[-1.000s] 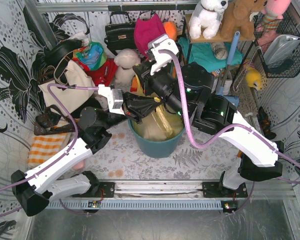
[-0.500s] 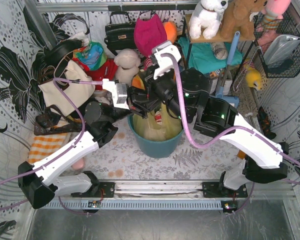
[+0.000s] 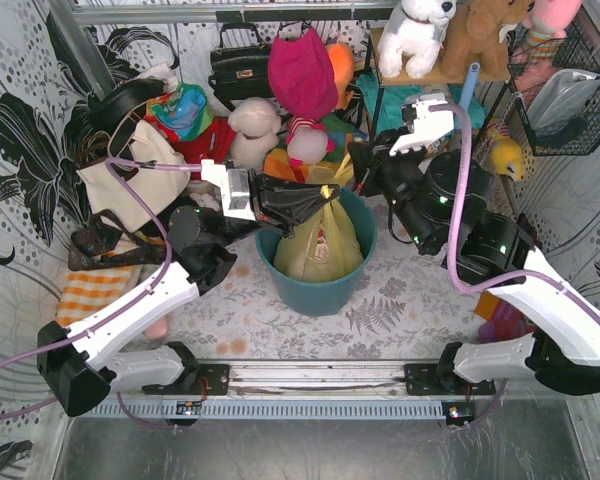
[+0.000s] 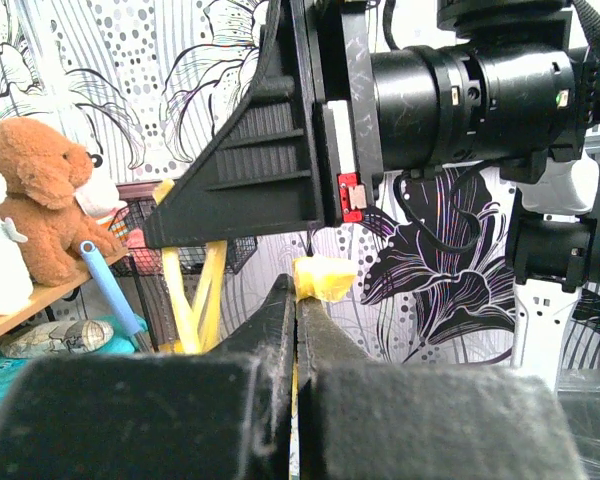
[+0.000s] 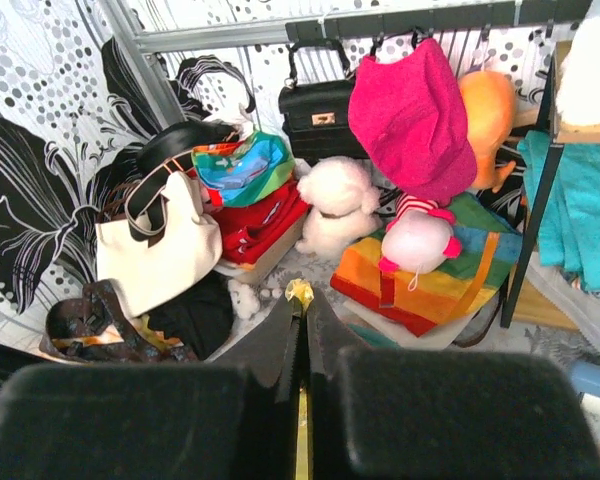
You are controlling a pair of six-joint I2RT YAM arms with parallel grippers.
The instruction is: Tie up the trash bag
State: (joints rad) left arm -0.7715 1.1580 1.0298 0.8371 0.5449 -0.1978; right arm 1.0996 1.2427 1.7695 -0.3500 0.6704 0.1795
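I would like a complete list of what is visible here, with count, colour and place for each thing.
trash bag: one, translucent yellow, standing in the bin
bin: one, teal, middle of the table
tote bag: one, cream with dark straps, back left
handbag: one, black, hanging at the back
doll with hat: one, red-and-white striped hat, behind the bin
plush dog: one, white, high at back right
plush bear: one, brown, beside the dog
striped cloth: one, orange and white, left edge
left gripper: one, black, shut on the trash bag's top
right gripper: one, black, shut on a trash bag end
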